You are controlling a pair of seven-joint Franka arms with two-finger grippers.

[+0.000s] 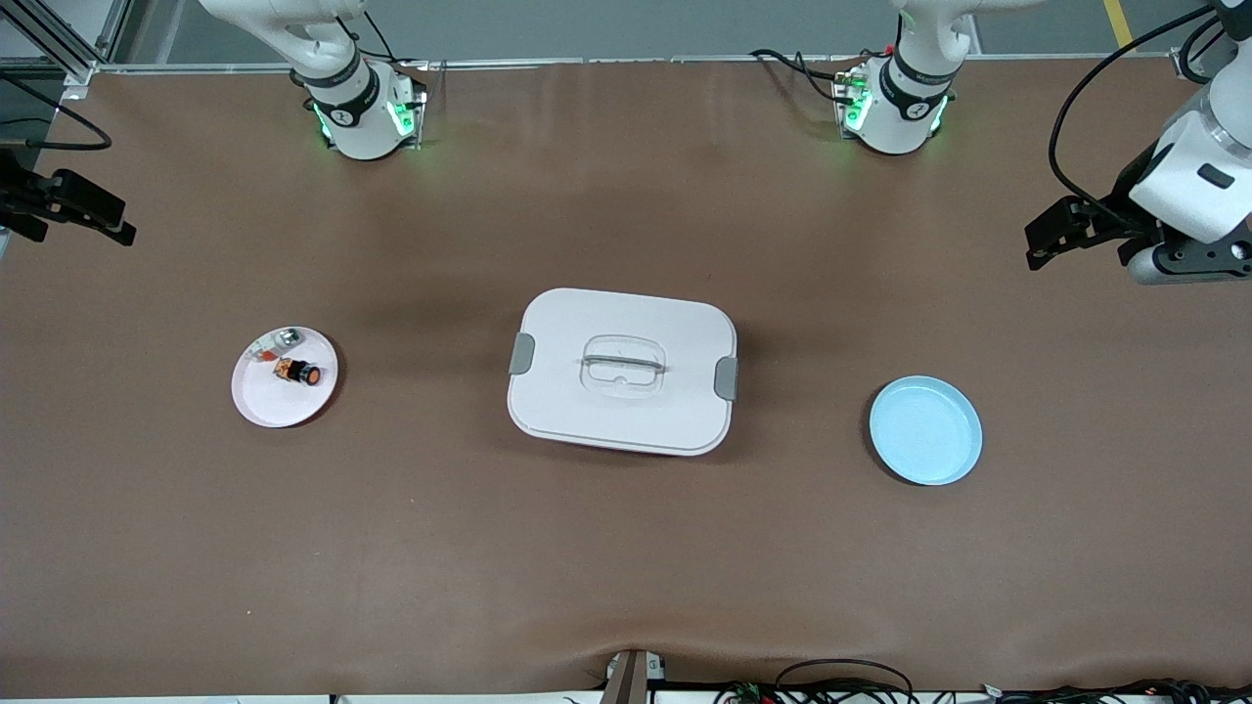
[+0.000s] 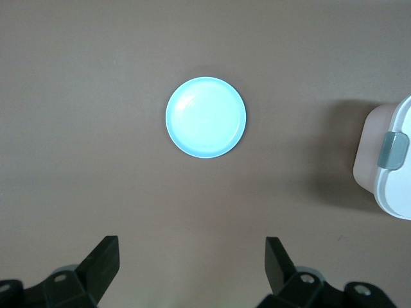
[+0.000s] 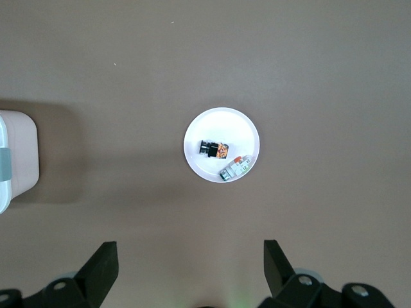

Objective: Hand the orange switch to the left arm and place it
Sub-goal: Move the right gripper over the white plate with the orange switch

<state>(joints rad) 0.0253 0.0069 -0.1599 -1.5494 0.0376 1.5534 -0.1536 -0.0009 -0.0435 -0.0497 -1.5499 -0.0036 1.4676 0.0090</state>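
Observation:
The orange switch (image 1: 296,372) lies on its side on a small pink plate (image 1: 269,403) toward the right arm's end of the table; it also shows in the right wrist view (image 3: 214,149) on that plate (image 3: 212,125). The white lidded box (image 1: 622,370) stands in the middle of the table. My right gripper (image 1: 117,225) hangs open and empty high over the right arm's end of the table (image 3: 191,266). My left gripper (image 1: 1042,240) hangs open and empty high over the left arm's end (image 2: 192,263).
A clear-and-silver small part (image 1: 274,344) lies on the pink plate beside the switch, also in the right wrist view (image 3: 235,168). An empty blue plate (image 1: 925,430) sits toward the left arm's end, also in the left wrist view (image 2: 205,117). The box's edge shows in both wrist views (image 2: 392,160) (image 3: 16,160).

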